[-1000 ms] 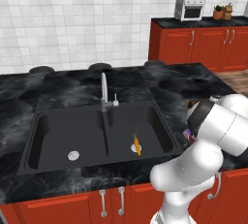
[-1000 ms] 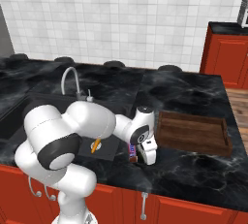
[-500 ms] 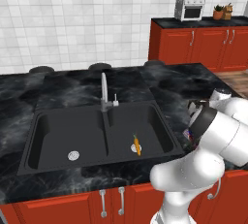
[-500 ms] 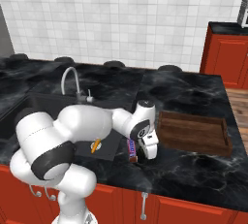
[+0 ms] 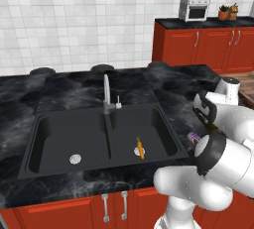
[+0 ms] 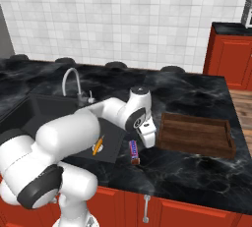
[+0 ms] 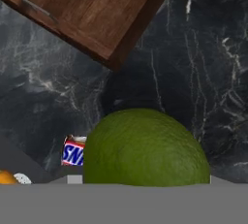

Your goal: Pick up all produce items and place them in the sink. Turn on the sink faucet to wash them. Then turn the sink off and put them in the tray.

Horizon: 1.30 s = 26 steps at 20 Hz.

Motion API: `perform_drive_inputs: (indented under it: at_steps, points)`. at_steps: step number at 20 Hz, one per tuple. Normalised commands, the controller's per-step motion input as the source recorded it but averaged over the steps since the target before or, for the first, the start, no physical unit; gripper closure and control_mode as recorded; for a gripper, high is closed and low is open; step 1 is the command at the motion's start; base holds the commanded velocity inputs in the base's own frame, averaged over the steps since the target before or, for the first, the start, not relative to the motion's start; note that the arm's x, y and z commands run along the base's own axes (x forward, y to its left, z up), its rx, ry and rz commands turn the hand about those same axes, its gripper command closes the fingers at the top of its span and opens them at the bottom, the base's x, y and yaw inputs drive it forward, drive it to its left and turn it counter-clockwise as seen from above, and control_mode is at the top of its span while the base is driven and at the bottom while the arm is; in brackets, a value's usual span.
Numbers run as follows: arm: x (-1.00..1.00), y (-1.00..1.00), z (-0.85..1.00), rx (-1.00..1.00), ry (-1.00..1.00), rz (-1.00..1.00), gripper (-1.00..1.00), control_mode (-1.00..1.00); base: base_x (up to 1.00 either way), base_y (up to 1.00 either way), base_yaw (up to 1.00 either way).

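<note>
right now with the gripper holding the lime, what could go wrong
The lime is round and is held between the gripper's fingers; an off-centre grip could squirt it away, perhaps off the front edge.
The wrapped packet and the tray corner lie close by, so a finger might nudge either.
The carrot already lies in the sink; a dropped lime could land on it.

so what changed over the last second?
The gripper rose slightly off the counter between sink and tray, and the arm's elbow swung lower. The lime sits right at the fingers, apparently gripped and lifted with them. No fresh grab or release visible. The carrot in the right basin, the packet and the tray stayed put.
</note>
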Motion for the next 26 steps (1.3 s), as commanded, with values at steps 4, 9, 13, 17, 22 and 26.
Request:
perform_drive_inputs:
  at_steps: [4,9,13,17,22,26]
  points:
    - [0.13,0.67,0.45,-0.02,-0.04,0.09,1.0,-1.0,0.0,0.0,0.0]
    - [0.22,0.85,0.16,-0.01,0.0,0.17,1.0,-1.0,0.0,0.0,0.0]
    - [0.2,0.9,0.0,0.0,0.0,0.23,1.0,-1.0,0.0,0.0,0.0]
    - [0.23,0.88,0.0,0.0,0.0,0.26,1.0,-1.0,0.0,0.0,0.0]
    - [0.34,0.77,-0.04,0.0,0.0,0.25,1.0,-1.0,0.0,0.0,0.0]
    - [0.41,0.34,-0.36,0.0,0.01,0.18,1.0,-1.0,0.0,0.0,0.0]
